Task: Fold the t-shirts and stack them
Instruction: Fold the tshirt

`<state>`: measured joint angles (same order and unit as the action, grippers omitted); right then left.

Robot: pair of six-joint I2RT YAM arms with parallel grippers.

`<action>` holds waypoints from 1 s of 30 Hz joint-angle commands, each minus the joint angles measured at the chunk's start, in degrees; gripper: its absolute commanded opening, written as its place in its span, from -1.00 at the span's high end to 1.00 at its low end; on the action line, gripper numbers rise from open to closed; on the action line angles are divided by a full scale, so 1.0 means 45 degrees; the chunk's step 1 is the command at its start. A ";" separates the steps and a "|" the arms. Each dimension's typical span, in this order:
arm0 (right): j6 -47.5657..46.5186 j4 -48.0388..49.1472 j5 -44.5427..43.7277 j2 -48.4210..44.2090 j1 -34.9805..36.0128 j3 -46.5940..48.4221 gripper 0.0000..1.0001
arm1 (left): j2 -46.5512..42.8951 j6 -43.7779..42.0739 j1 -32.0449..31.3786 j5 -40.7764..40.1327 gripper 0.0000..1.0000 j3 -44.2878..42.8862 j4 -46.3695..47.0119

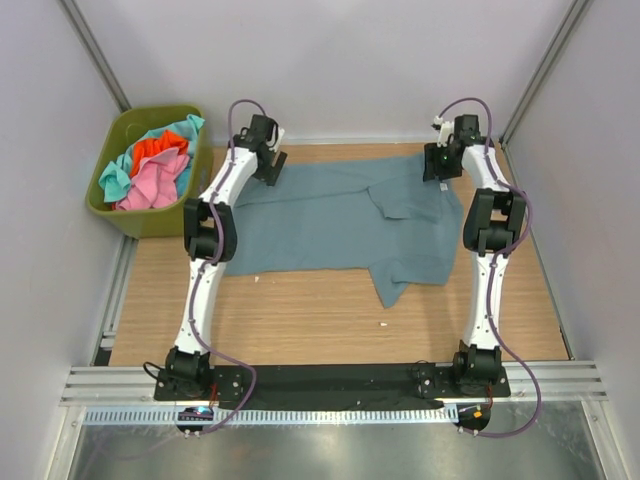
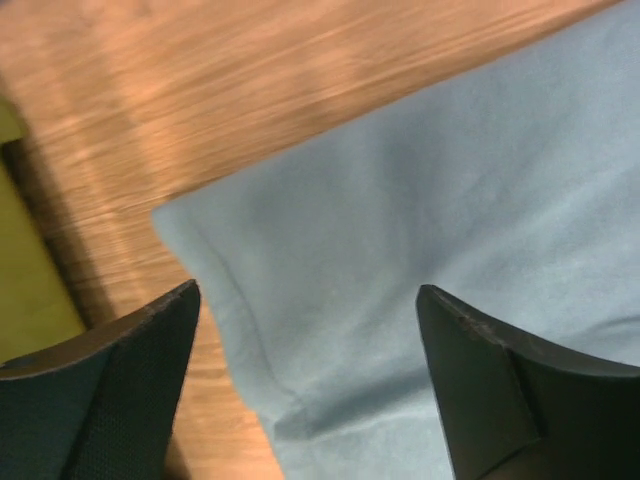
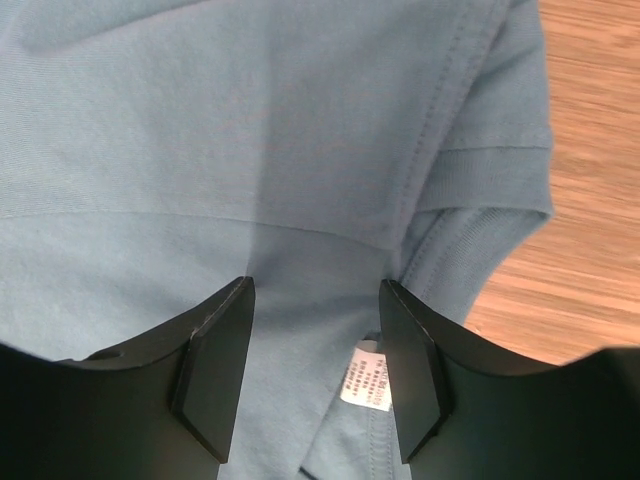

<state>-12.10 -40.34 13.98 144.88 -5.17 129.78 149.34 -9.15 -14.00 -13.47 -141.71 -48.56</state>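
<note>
On the worktop, far half, I've got the slate-blue t-shirt spread out sideways between the two arms. Its left part lies mostly flat. The right part is rumpled, with a fold across it and one flap pointing toward the near edge.

Left hand sits at the shirt's far-left end. Wrist view: fingers wide apart, nothing between them. The shirt's corner lies flat on the wood below the gap, hem stitching visible. Can't tell whether the fingertips touch the cloth.

Right hand is at the shirt's far-right end. Wrist view: fingers apart, narrower gap than the left, not clamped on anything I can see. Cloth runs flat under the gap. A white care label shows just beside the right-side finger, so that's the collar end. One sleeve lies next to it, its hem at the edge of bare wood.

Olive-green bin stands on the worktop's far-left corner, just beside the left arm. Piled loose inside are a pink t-shirt, an orange-red t-shirt and a turquoise t-shirt, with turquoise cloth draped over the far rim. Nothing folded or stacked yet.
</note>
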 commanded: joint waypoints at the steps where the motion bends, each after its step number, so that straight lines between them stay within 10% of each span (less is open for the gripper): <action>1: -0.0222 0.0175 -0.0353 -0.1722 -0.0218 0.0245 -0.19 | -0.2400 0.0138 -0.0540 -0.0853 -0.84 -0.0444 0.0731; 10: 0.0971 -0.1130 0.1598 -0.8007 -0.0785 -0.4635 -0.21 | -0.9099 0.1192 -0.1381 -0.0307 -0.92 0.6457 -0.0011; 15: -0.3136 -0.5357 0.3569 -0.9577 -0.0610 -0.7683 -0.07 | -1.1328 0.0997 -0.1342 0.0259 -0.83 1.0354 0.0322; 30: -0.7545 -1.0079 0.5195 -1.0045 -0.0220 -1.0732 0.08 | -0.8853 0.1447 0.0161 0.1178 -0.72 1.1395 0.0946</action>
<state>-40.32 -75.42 36.05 103.44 -7.18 82.43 107.35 -4.21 -15.31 -9.65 -85.47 -46.33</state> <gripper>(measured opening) 0.464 0.861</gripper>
